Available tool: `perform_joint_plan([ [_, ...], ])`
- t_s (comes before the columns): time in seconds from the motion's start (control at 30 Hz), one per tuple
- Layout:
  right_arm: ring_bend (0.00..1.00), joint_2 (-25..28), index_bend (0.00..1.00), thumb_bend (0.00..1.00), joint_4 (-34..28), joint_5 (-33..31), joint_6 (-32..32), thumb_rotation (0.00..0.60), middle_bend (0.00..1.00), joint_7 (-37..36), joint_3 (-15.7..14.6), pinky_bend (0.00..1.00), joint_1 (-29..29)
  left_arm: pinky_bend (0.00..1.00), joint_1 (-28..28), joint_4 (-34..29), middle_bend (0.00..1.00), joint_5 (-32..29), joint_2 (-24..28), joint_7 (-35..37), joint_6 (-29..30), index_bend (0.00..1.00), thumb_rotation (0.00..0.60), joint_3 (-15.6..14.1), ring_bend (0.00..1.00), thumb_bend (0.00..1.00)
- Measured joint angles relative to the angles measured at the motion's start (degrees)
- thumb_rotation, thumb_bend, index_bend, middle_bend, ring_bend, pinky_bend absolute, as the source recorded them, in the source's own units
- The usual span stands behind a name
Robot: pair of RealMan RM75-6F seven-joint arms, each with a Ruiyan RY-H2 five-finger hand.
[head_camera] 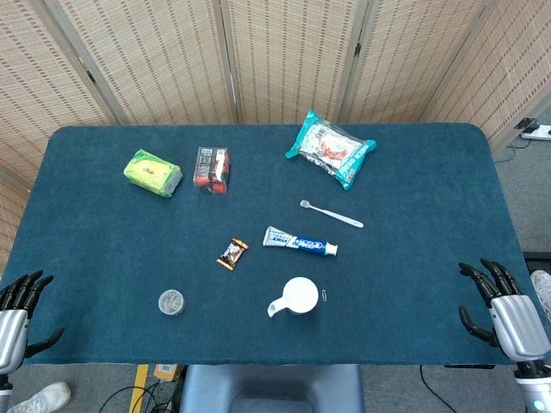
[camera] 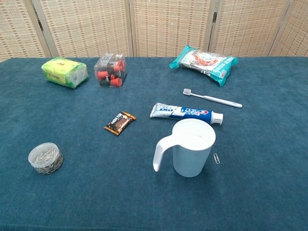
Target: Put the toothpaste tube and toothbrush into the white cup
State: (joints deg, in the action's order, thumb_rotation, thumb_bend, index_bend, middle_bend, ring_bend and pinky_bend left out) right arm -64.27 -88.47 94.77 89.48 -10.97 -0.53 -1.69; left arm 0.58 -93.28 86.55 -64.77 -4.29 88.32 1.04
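Toothpaste [camera: 185, 112] lies flat on the worktop [head_camera: 103, 258], just behind the cup [camera: 192, 147], cap end pointing to my right. Toothbrush [camera: 212, 99] sits a little farther back, head toward my left, handle angling right, apart from the tube. Cup stands upright near my edge, handle sticking out to my left, mouth clear, and a paperclip [camera: 217, 158] lies just beside it.

My left hand [head_camera: 19, 310] waits off the near left corner, fingers spread, holding nothing. My right hand [head_camera: 508, 310] is at the near right edge, fingers apart too, nothing in them.

How will these handle? I'd say the tube is light and soft, so it may give under a squeeze; I'd pinch it across the middle or nearer the stiffer cap end. The brush looks thin, stiff and low to the cloth, likely tricky to get under, so I'd take the handle mid-length. The cup looks light and could tip if I knock the rim.
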Motion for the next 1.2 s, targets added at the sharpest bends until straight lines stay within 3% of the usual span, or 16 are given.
perform_joint_plan([
  [0.5,0.08,0.2,0.15,0.35,-0.4,-0.4,-1.4,0.6,0.26,0.6,0.1,0.1,-0.9,0.15,0.0,-0.2,0.11,-0.5,-0.1,-0.6,-0.3,0.17,0.6,0.0,0.1,0.25],
  [0.77,0.08,-0.1,0.15,0.29,-1.9,-1.6,-3.9,0.6,0.26,3.0,1.1,0.1,-2.6,0.15,0.0,0.2,0.11,-1.0,-0.5,-0.4,-0.7,0.17,0.6,0.0,0.1,0.25],
  [0.97,0.08,-1.1,0.15,0.19,-3.6,-3.1,-8.5,0.6,0.26,7.2,3.1,0.1,-6.3,0.15,-0.2,0.2,0.11,-0.6,-0.4,0.2,-0.5,0.17,0.6,-0.2,0.1,0.25],
  [1.2,0.09,-5.1,0.15,0.1,-4.9,-7.3,-18.6,0.6,0.26,16.0,6.6,0.1,-13.8,0.15,-0.9,0.6,0.11,-0.6,0.1,1.4,0.5,0.17,0.6,-0.4,0.1,0.25],
])
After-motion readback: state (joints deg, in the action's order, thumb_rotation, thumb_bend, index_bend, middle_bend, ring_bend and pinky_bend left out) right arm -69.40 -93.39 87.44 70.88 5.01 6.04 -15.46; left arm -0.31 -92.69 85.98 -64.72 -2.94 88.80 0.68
